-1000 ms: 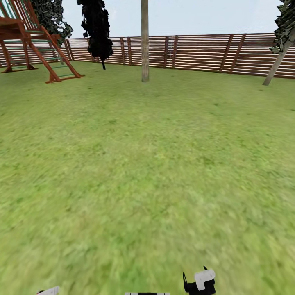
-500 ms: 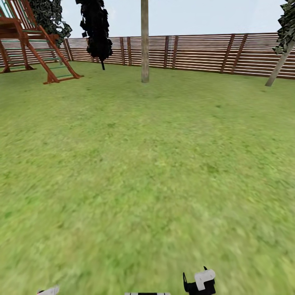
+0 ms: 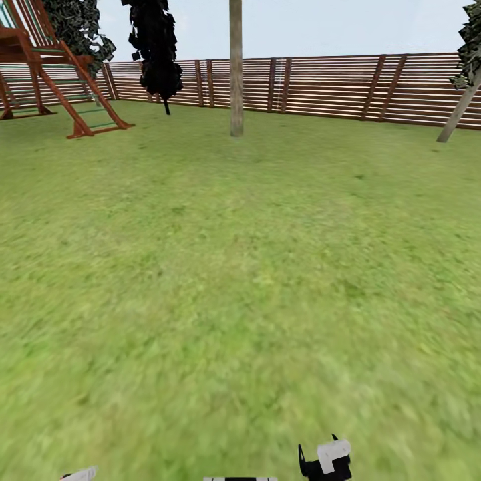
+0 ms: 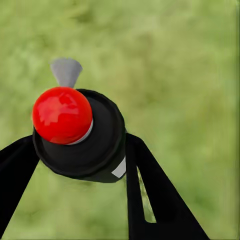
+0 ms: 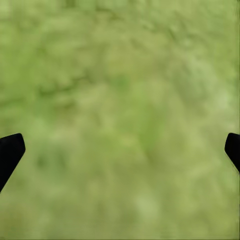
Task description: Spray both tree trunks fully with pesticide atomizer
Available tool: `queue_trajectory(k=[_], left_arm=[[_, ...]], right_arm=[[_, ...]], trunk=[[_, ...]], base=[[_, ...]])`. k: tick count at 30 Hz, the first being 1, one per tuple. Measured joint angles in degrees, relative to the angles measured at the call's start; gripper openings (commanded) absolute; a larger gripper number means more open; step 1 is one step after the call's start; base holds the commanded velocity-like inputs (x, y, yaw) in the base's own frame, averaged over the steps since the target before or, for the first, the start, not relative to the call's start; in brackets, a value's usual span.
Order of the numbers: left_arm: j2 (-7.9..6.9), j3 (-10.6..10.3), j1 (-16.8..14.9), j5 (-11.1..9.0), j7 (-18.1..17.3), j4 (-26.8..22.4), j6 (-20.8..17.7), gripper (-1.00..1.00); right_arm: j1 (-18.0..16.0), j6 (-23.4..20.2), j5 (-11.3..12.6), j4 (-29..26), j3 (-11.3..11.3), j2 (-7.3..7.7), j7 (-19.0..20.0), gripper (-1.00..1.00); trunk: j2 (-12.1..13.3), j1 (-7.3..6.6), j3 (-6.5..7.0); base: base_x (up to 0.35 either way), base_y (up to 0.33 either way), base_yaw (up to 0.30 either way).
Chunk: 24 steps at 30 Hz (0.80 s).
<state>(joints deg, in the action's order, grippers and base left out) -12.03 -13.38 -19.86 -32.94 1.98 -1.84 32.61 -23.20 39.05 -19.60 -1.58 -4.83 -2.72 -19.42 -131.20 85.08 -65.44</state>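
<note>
Head view gives the widest scene: the grass floor (image 3: 240, 287) fills most of the picture, blurry and green, and it runs back to a brown fence (image 3: 334, 87) of horizontal wooden slats. Before the fence, near the middle, stands one tree trunk (image 3: 236, 67), straight and bare, grey-beige, with its top cut by the frame. I cannot tell whether any specks lie on its bark, it is too far and too small. To its left there is a black cypress-like tree (image 3: 157, 50) with a thin stem, and further left a red-brown wooden play frame (image 3: 60, 73) with a ladder. At the far right a thin pale stem (image 3: 457, 113) leans, with dark foliage above it.

At the bottom edge of this view I see a black and white part of my right arm (image 3: 325, 461).

From the left wrist camera, my left pincer (image 4: 80, 150) is closed around the pesticide atomizer (image 4: 82, 140): its black round body sits between my two black fingers (image 4: 150, 190), touching them. On it is a shiny red knob and a small grey nozzle, and grass is below.

From the right wrist camera, my right pincer (image 5: 120, 150) is spread wide, holding nothing, over the grass.
</note>
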Motion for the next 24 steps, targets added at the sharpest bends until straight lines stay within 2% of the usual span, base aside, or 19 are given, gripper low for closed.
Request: queue_trajectory(k=[16, 24], left_arm=[[-0.01, 0.00, 0.00, 0.00, -0.04, -0.02, 0.26, -1.00], [-0.01, -0.01, 0.00, 0.06, -0.07, -0.02, 0.40, -1.00]], right_arm=[[0.00, 0.05, 0.00, -0.06, 0.01, 0.05, -0.02, 1.00], [0.00, -0.02, 0.09, 0.08, -0.07, -0.43, 0.09, 1.00]], trunk=[[0.00, 0.00, 0.00], [0.00, 0.00, 0.00]], base=[[0.344, 0.000, 0.000], [0.344, 0.000, -0.014]])
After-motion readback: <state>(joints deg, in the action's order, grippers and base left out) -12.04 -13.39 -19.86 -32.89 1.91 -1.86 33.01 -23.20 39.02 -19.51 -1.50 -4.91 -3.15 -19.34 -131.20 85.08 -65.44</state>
